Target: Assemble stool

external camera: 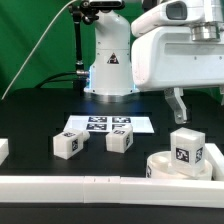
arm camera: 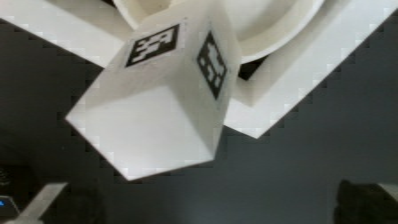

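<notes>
The round white seat [external camera: 160, 166] lies at the exterior view's right front, against the border bar. One tagged white leg [external camera: 187, 148] stands upright on it. Two more legs [external camera: 68, 143] [external camera: 120, 139] lie loose in front of the marker board. My gripper [external camera: 195, 108] hangs open just above the standing leg and touches nothing. In the wrist view that leg [arm camera: 157, 110] rises toward the camera from the seat [arm camera: 270, 28]. The dark fingertips [arm camera: 370, 200] stand wide apart and my gripper [arm camera: 196, 208] has nothing between them.
The marker board [external camera: 107, 125] lies flat before the robot base [external camera: 108, 70]. A long white border bar [external camera: 90, 186] runs along the front edge, and its corner [arm camera: 267, 105] shows under the seat. Another white piece [external camera: 3, 150] sits at the exterior view's left edge.
</notes>
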